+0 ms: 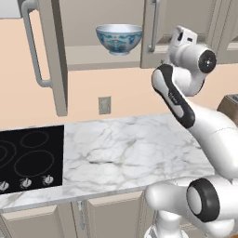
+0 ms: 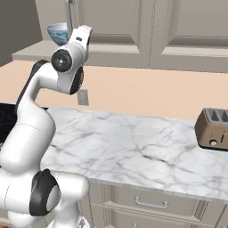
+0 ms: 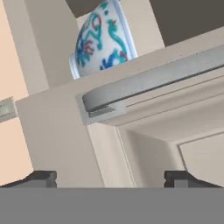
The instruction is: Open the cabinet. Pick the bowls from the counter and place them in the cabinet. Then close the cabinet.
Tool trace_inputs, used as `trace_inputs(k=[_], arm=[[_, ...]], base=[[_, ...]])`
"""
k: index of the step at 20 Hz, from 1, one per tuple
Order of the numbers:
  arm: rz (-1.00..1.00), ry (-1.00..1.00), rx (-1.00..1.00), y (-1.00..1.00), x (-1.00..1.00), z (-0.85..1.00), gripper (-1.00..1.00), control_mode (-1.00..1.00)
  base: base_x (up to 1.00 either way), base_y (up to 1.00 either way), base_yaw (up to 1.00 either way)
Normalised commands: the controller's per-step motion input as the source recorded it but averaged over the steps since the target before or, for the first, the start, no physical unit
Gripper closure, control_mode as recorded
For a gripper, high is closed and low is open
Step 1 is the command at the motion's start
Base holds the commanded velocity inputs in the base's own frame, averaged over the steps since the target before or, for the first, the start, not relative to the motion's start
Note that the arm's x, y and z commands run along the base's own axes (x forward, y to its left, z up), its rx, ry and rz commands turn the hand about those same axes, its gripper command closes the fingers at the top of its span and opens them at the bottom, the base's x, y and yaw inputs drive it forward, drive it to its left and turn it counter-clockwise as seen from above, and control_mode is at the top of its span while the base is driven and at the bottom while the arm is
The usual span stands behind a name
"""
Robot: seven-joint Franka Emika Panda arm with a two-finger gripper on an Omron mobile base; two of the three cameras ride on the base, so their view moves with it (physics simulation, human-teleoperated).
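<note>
Patterned bowl (image 1: 119,39) shelved in open cabinet (image 1: 88,56); tabletop (image 1: 130,153) bare of bowls.
End effector (image 3: 109,179) spread wide, empty, facing door handle (image 3: 153,78). Handle probably rigid, slick; best gripped mid-bar.

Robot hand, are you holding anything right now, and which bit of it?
Nothing. The gripper has its jaws wide apart with empty space between, facing the cabinet door to the right of its silver bar handle. The patterned bowl sits alone in the cabinet.
</note>
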Motion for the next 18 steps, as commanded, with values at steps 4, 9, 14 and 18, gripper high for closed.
trace_inputs(k=[4,9,14,18], arm=[[-0.32,0.0,0.0,-0.01,0.39,0.0,-1.0,-1.0],[-0.31,-0.01,0.01,-0.16,-0.94,0.1,-1.0,-1.0],[-0.32,-0.05,0.03,-0.22,-1.0,0.3,-1.0,-1.0],[-0.38,-0.01,0.01,0.01,-1.0,0.07,-1.0,-1.0]], base=[[0.0,0.0,0.0],[0.0,0.0,0.0],[0.0,0.0,0.0],[0.0,0.0,0.0]])
